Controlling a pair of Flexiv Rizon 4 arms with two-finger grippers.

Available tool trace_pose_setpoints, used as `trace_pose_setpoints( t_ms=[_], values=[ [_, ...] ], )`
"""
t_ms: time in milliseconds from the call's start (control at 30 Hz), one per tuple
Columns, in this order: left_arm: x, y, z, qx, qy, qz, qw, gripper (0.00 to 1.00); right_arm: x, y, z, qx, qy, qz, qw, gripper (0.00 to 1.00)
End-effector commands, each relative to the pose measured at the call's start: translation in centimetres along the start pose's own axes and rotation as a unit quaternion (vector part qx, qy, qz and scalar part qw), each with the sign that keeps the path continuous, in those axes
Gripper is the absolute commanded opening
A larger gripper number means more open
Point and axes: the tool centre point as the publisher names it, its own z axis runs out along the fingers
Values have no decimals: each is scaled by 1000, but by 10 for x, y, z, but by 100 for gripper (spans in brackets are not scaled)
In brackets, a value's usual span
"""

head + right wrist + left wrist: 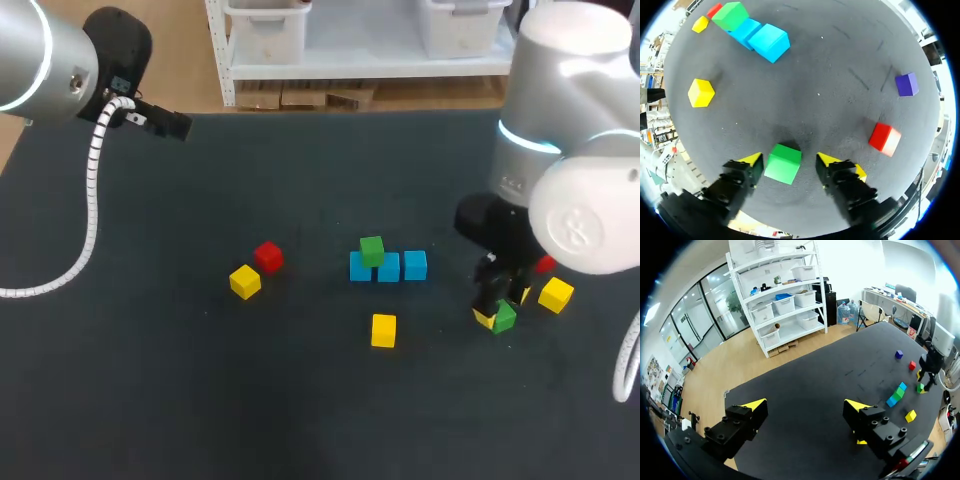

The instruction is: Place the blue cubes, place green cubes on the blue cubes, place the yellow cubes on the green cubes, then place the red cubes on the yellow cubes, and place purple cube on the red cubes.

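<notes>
Head view: three blue plastic cubes (388, 266) stand in a row mid-table, with a green plastic cube (371, 250) across the left and middle ones. The right gripper (500, 306) is low over a second green cube (505, 318).
Left wrist view: the left gripper (805, 407) is wide open and empty.
Right wrist view: the fingers are spread, with the second green cube between them, ungripped.

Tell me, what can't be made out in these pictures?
- Head view: the right arm hides the purple cube and most of one red cube.
- Head view: the right end effector covers part of the green cube under it.
- Left wrist view: the blue cubes are too far and small to count.
</notes>
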Motion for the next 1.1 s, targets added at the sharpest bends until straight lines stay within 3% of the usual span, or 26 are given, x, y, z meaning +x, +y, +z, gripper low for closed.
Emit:
trace_pose_setpoints(
  t_ms=[33, 67, 300, 567, 867, 1100],
  values=[
    [-1, 1, 1, 1, 0, 0, 1000, 100, 0, -2, 1, 0, 1, 0, 1000, 11],
    [-1, 1, 1, 1, 0, 0, 1000, 100, 1, -3, 0, 0, 1, 0, 1000, 0],
    [-1, 1, 1, 1, 0, 0, 1000, 100, 0, -6, -23, 8, -22, -48, 999, 0],
    [-1, 1, 1, 1, 0, 0, 1000, 100, -9, -14, -84, 15, -75, -160, 984, 0],
    [-1, 1, 1, 1, 0, 0, 1000, 100, -46, 9, -130, 41, -67, -292, 953, 0],
    [-1, 1, 1, 1, 0, 0, 1000, 100, -75, 29, -125, 42, -45, -338, 939, 0]
  ],
)
